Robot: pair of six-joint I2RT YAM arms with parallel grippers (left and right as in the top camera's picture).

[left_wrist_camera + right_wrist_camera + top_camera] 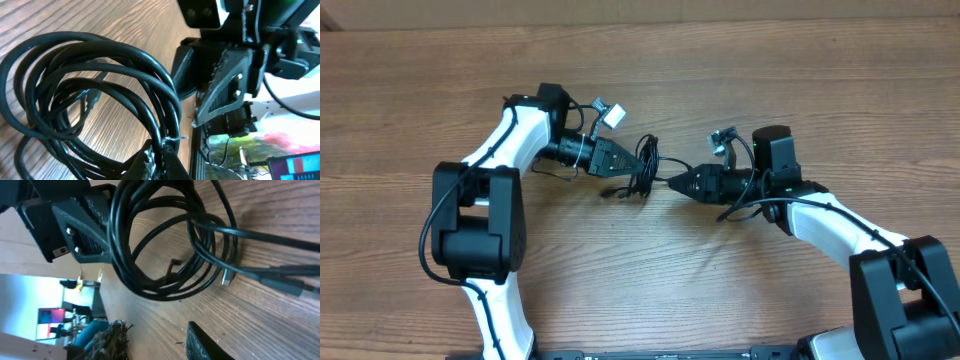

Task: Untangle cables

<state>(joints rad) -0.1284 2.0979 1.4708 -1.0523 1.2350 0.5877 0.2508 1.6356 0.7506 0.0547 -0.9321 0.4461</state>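
The black cables (645, 170) hang in a tangled coil above the wooden table between my two grippers. My left gripper (636, 162) reaches in from the left. In the left wrist view it (161, 152) is shut on strands of the coil (167, 100), which loops up and away from the jaws. My right gripper (670, 182) points at the coil from the right. In the right wrist view it (155, 342) is open, with only bare wood between its fingers. The coil (120, 240) hangs just beyond them. One silver-tipped plug (227, 277) hangs above the wood.
The table (770, 80) is plain wood. Each wrist view shows the other gripper just behind the coil: the right one (220, 85) and the left one (80, 225). A metal frame edge (197, 150) and workshop clutter show past the table.
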